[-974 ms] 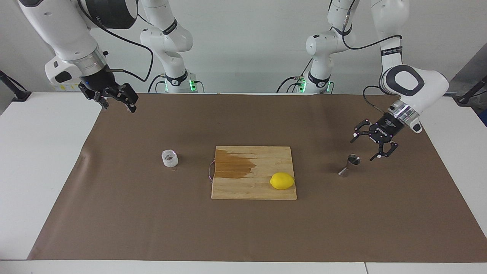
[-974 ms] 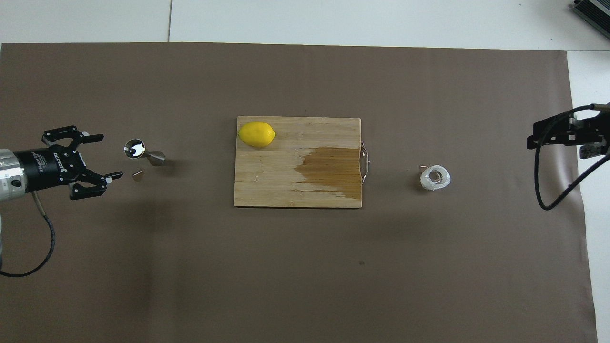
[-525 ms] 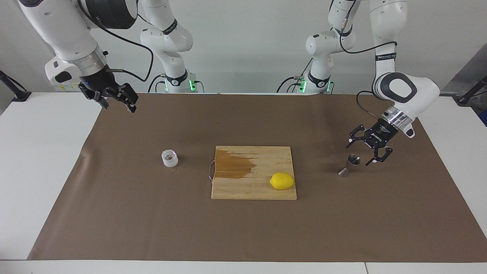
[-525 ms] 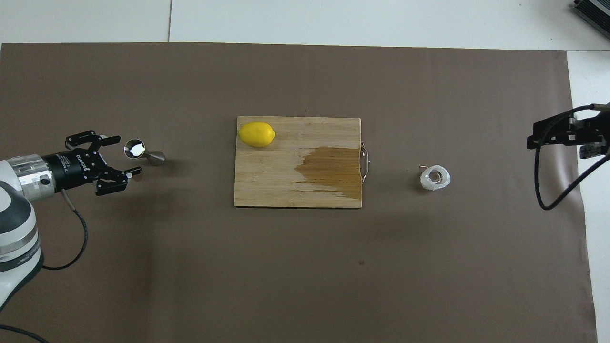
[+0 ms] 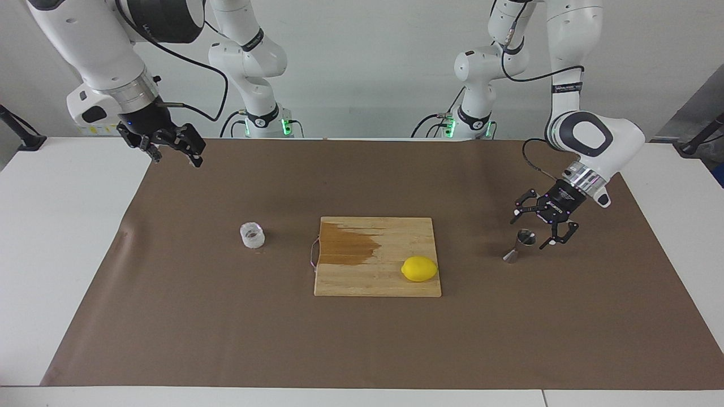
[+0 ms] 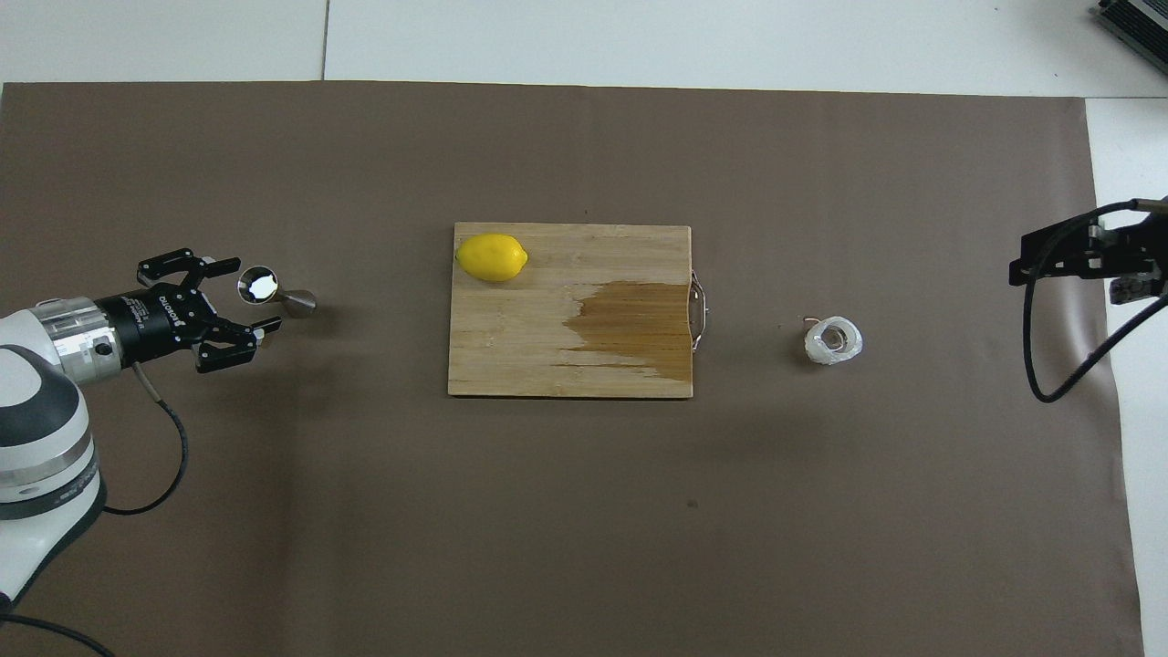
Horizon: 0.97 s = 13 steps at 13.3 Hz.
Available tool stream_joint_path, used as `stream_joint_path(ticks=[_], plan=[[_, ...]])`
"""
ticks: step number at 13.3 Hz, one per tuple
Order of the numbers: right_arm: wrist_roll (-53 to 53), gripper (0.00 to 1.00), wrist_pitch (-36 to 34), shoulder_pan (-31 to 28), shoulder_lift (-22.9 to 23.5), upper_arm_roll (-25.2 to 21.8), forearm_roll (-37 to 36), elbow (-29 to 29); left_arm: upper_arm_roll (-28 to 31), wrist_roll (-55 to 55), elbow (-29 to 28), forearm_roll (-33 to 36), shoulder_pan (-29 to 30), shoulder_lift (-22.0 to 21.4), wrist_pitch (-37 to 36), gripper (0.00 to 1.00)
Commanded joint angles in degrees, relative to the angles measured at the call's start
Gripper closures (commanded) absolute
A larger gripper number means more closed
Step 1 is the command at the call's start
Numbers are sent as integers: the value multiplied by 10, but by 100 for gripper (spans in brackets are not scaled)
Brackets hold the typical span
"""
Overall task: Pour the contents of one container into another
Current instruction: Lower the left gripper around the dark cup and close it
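The steel hourglass jigger [image 5: 520,247] stands upright on the brown mat toward the left arm's end of the table; it also shows in the overhead view [image 6: 274,292]. My left gripper [image 5: 531,230] is open and low beside it, one finger on each side of its upper cone, not closed on it; in the overhead view the left gripper [image 6: 252,294] spans the jigger's top. The squat clear cup [image 5: 252,235] stands toward the right arm's end, also in the overhead view [image 6: 832,340]. My right gripper [image 5: 172,151] waits, open and empty, raised over the mat's edge.
A wooden cutting board [image 5: 350,282] with a dark wet stain lies mid-table between cup and jigger. A yellow lemon [image 5: 419,268] sits on its corner toward the jigger. The brown mat [image 5: 362,339] covers most of the table.
My left gripper has moved in toward the jigger and lower, from beside it to straddling its top, still open. The right arm, cup, lemon and board have not moved.
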Motion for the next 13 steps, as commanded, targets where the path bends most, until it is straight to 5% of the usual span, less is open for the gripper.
stream_joint_path(ticks=[1, 13], plan=[[1, 0, -4, -4, -11, 2, 5, -11, 5, 17, -10, -19, -14, -2, 21, 0], [1, 0, -4, -4, -11, 2, 5, -11, 5, 17, -10, -19, -36, 1, 55, 1]])
